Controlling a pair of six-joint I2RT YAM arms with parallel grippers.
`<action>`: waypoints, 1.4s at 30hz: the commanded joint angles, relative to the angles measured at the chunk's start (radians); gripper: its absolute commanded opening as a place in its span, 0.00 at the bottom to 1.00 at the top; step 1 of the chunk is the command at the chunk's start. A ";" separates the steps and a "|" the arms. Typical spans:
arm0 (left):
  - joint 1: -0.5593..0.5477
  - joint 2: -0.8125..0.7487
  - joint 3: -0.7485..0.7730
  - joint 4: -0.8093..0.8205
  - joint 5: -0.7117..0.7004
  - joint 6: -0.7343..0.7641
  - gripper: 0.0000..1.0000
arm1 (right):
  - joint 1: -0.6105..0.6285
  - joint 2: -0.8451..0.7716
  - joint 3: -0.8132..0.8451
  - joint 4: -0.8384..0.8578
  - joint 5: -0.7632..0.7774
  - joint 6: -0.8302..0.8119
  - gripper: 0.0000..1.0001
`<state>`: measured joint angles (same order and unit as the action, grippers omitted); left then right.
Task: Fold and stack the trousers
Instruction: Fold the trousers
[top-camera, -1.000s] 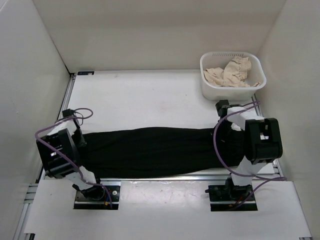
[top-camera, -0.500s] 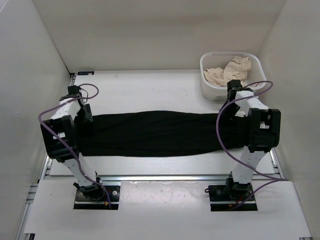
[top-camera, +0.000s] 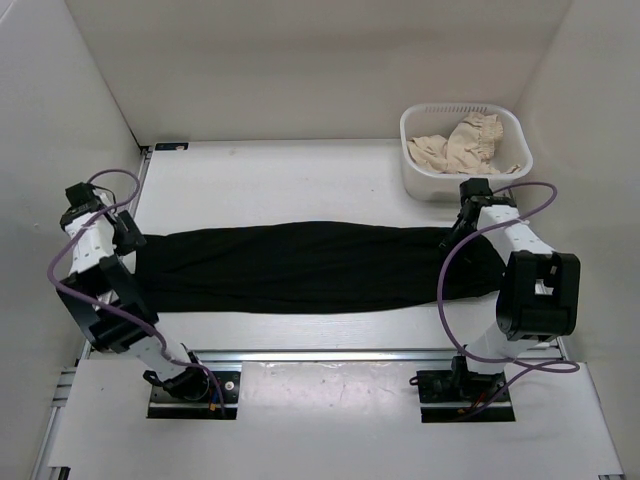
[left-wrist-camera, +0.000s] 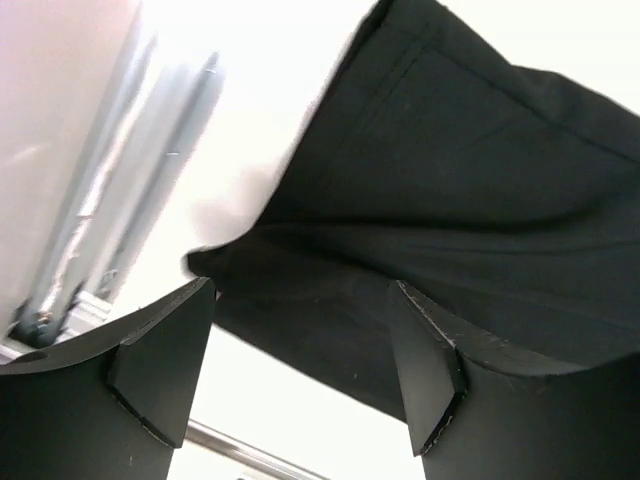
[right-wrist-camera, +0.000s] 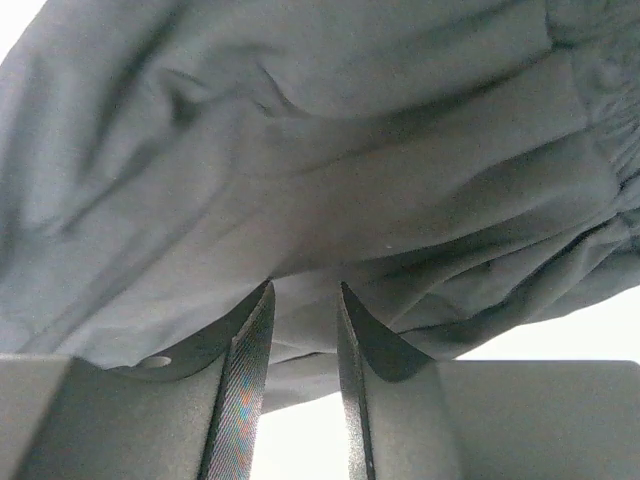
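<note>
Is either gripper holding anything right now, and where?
Left gripper is open, holding nothing. Right gripper is nearly closed at the waist end of the trousers; whether it pinches cloth can't be told.

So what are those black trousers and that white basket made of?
The trousers look like soft matte cloth, likely a thin woven fabric; it wrinkles, drapes and shows a stitched hem. The basket is probably rigid white plastic, judging by its smooth walls and slotted rim.
</note>
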<state>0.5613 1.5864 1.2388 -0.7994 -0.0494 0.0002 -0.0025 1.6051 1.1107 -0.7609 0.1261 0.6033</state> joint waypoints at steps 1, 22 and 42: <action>0.012 0.069 -0.010 0.034 0.046 0.000 0.81 | -0.002 -0.046 -0.031 -0.009 -0.019 0.033 0.36; 0.078 -0.086 -0.303 0.087 -0.151 0.000 0.14 | -0.051 -0.119 -0.221 0.012 -0.026 0.049 0.37; 0.078 -0.088 -0.297 0.095 -0.173 0.000 0.68 | 0.910 0.166 0.265 -0.048 0.015 -0.476 0.57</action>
<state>0.6327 1.5318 0.9115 -0.7033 -0.1921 0.0010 0.8383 1.6867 1.3052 -0.7673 0.1032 0.2020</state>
